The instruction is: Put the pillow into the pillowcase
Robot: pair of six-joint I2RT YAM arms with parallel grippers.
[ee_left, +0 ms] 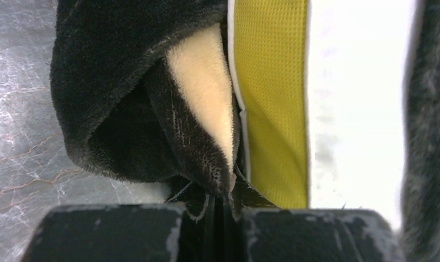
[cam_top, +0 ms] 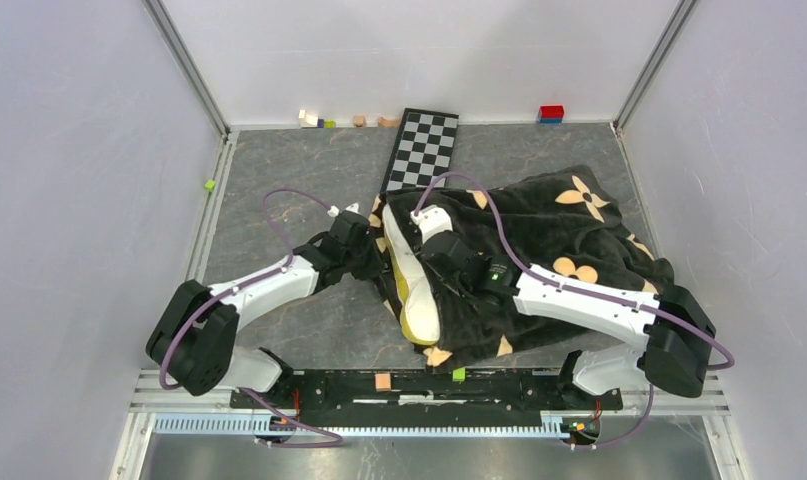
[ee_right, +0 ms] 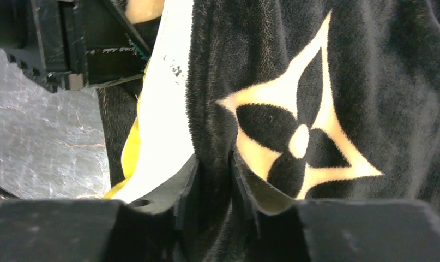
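The left pincer (ee_left: 223, 206) is clamped on the hem of the case (ee_left: 114, 82), and the right pincer (ee_right: 213, 181) is pressed shut on a fold of it, with the pillow (ee_left: 359, 98) just beside both, partly inside. The pillow looks light and squashy, the case limp and slippery (plush slides), so I would hold the hem, close to the opening.

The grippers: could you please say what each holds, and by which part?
The left gripper and the right gripper pinch the pillowcase by its opening's edge.
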